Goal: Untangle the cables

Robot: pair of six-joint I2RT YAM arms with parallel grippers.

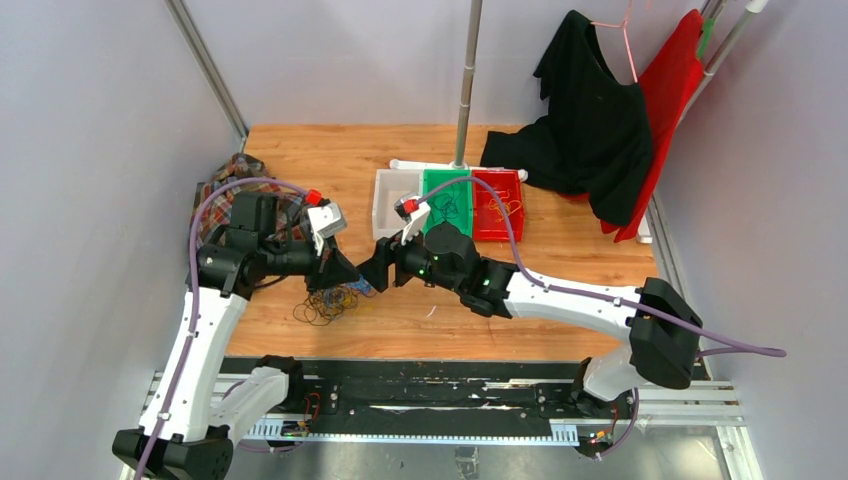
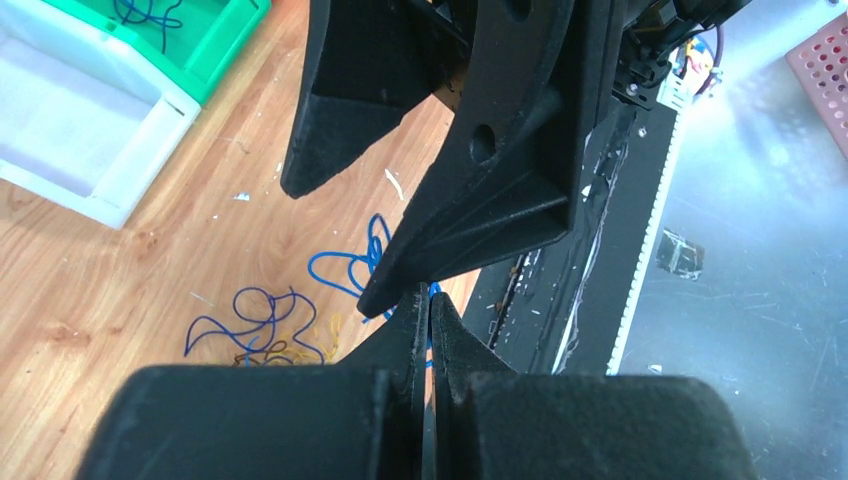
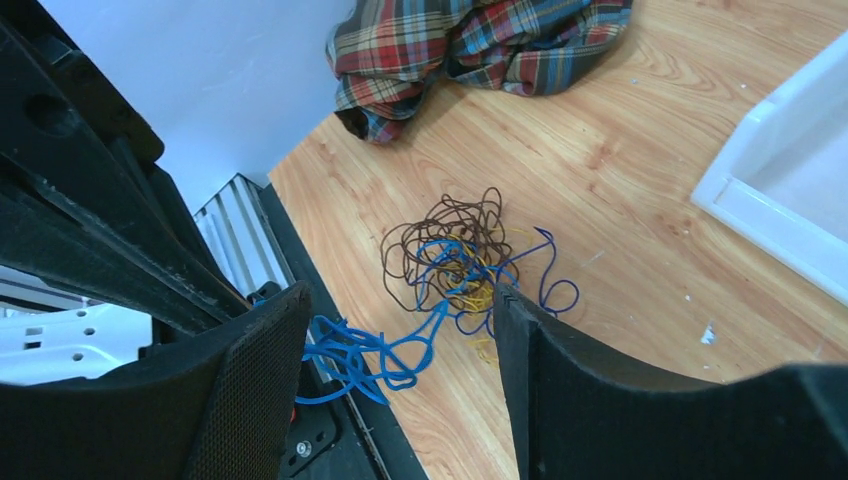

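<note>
Cables [image 1: 328,303] lay in a loose blue, yellow and brown tangle on the wooden table [image 1: 585,250], near its front left. My right arm [image 1: 570,293] stretched leftward across the table, and my right gripper [image 3: 398,300] hung spread wide above them. My left gripper [image 2: 428,305] faced it tip to tip, fingers pressed together; whether they pinched a blue strand, I could not tell.

No text, label, brand, number or sign can be read anywhere
</note>
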